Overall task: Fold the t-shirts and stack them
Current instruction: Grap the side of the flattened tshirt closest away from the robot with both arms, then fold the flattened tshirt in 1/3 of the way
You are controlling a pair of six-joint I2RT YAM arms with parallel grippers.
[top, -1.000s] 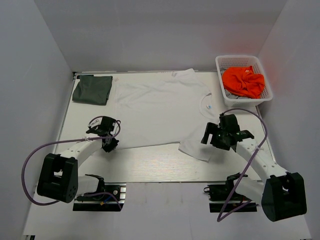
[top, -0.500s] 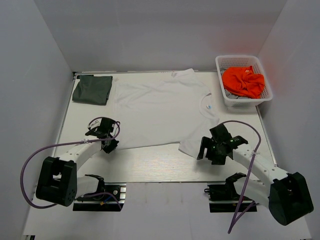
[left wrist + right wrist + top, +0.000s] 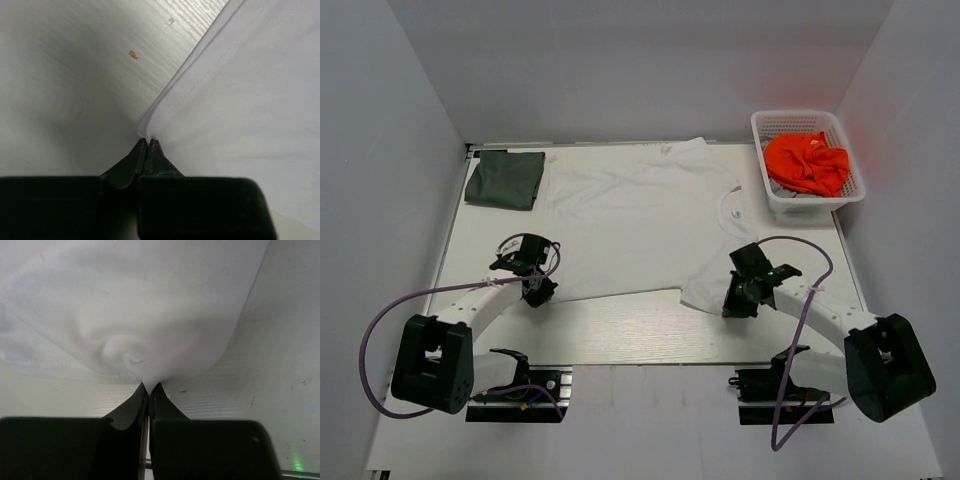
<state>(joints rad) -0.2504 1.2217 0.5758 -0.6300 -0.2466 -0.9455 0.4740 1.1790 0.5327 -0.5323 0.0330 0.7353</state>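
The white t-shirt (image 3: 640, 215) lies spread out sideways on the pale wood-grain bench (image 3: 620, 335), its neckline toward the right and its hem toward the left, with one sleeve pointing to the far edge and the other to the near edge. A small blue tag (image 3: 738, 213) shows inside the neckline. The left tool (image 3: 538, 292) sits low at the near left corner of the shirt. In the left wrist view its two dark fingers are pressed narrowly together with the corner of the hem caught between their tips, and the stitched edge runs away from them up and to the right. The right tool (image 3: 735, 305) is down at the near sleeve. In the right wrist view its fingers are likewise pinched closed on the white cloth, which gathers into a small swirl of puckers just above the tips and fans out from there. The dark grey-green t-shirt (image 3: 505, 178) rests folded into a flat rectangle in the far left corner of the bench, just beside the white shirt's hem; whether the two touch cannot be told. A white slotted basket (image 3: 853, 196) stands at the far right, off the shirt's collar end, holding a crumpled orange cloth (image 3: 807, 163) with a bit of grey fabric under it. A purple cable (image 3: 380, 325) loops out from each arm.
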